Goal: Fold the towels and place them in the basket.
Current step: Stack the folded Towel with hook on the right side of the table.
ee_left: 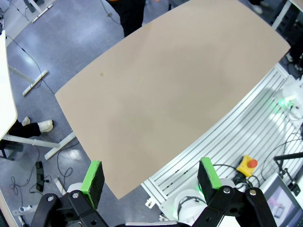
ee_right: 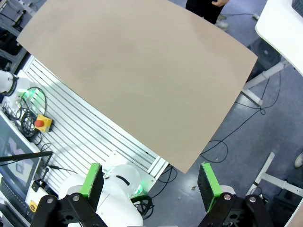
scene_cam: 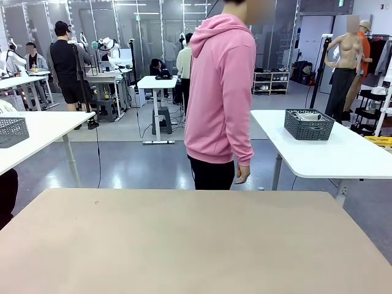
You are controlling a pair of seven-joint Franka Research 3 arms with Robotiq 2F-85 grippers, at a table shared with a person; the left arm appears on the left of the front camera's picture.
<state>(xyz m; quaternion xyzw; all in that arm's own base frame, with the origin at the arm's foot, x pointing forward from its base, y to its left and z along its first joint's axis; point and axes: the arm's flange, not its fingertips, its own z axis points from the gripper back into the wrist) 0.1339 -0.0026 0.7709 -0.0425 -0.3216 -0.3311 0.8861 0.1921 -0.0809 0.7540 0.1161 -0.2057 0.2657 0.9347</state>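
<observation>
Above the bare beige rectangular table (ee_left: pixel 161 90), the left gripper (ee_left: pixel 150 182) and right gripper (ee_right: pixel 150 182) are hanging with jaws spread wide, holding and touching nothing. Beyond, a dark grey mesh basket (scene_cam: pixel 309 124) is sitting on a white side table (scene_cam: pixel 343 153) behind a person in a pink hoodie (scene_cam: pixel 220 92).

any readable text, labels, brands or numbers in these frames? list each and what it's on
None can be read.
Screen beside the rail base, right wrist view: shows graphics, any text too small to read.
Screen at the picture's corner, left wrist view: too blurred to read.
Tan table, person's pink hoodie, grey basket on the white table behind: no print visible.
</observation>
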